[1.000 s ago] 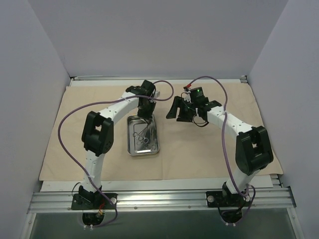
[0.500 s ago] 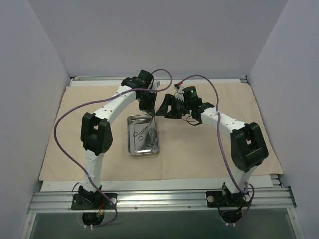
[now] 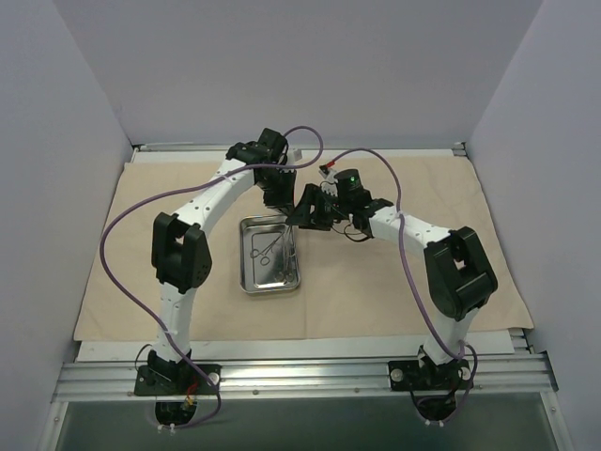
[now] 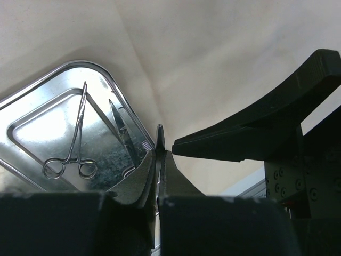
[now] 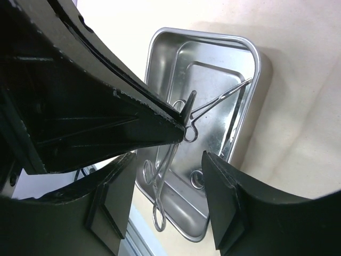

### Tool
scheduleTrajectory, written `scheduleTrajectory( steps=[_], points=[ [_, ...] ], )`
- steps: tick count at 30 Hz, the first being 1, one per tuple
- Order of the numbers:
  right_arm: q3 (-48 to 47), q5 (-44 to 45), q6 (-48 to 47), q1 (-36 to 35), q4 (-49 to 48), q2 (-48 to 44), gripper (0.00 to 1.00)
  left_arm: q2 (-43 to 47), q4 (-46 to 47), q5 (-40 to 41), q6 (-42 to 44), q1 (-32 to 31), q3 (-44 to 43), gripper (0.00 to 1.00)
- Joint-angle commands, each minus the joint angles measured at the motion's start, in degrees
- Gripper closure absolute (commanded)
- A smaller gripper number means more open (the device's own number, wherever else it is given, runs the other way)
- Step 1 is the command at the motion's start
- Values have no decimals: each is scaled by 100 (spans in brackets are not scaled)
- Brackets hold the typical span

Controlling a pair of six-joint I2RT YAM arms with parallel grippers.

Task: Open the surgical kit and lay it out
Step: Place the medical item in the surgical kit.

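Your left fingers [image 4: 136, 181] clamp what looks like forceps [image 5: 221, 98] above the tray [image 5: 208, 58]; your right fingers [image 5: 224, 197] stand apart, likely to receive it.

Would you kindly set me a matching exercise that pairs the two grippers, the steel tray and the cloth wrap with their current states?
Things:
1. left gripper
2. right gripper
3. steel tray
4. cloth wrap

States:
a. spread flat beneath everything
b. open, close beside the other gripper
c. resting on the cloth, forceps lying inside
d. shut on a thin metal instrument

Pairs: 1-d, 2-b, 3-c, 4-a
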State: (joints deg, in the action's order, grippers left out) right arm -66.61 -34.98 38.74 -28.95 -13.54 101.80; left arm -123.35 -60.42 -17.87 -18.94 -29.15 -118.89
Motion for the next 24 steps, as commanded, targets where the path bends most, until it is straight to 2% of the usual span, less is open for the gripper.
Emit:
scheduleTrajectory(
  steps=[1, 4, 10, 11, 15, 18, 21, 22, 23, 24],
  points=[
    [60, -149, 98, -84, -289, 7, 48, 347, 31, -208, -101, 5, -257, 98],
    [78, -167, 125, -111, -316, 50, 51, 364, 30, -243, -110, -3, -275, 98],
    [131, -307, 274, -128, -501, 165, 65, 382, 57, -296, -145, -3, -310, 98],
    [131, -368, 283, -128, -527, 182, 71, 382, 66, -305, -154, -3, -319, 98],
    [131, -483, 353, -128, -571, 288, 84, 382, 110, -322, -163, -3, -398, 98],
    [140, -518, 397, -128, -606, 358, 98, 356, 145, -375, -163, 32, -486, 98],
    [139, -536, 441, -111, -615, 376, 100, 312, 154, -297, -137, 84, -591, 98],
    [139, -484, 441, -111, -589, 367, 100, 294, 128, -183, -110, 119, -626, 90],
    [139, -457, 441, -94, -545, 367, 100, 294, 110, 27, -84, 155, -661, 76],
    [131, -439, 450, -59, -510, 376, 100, 303, 110, 629, 3, 198, -653, 65]
  ],
)
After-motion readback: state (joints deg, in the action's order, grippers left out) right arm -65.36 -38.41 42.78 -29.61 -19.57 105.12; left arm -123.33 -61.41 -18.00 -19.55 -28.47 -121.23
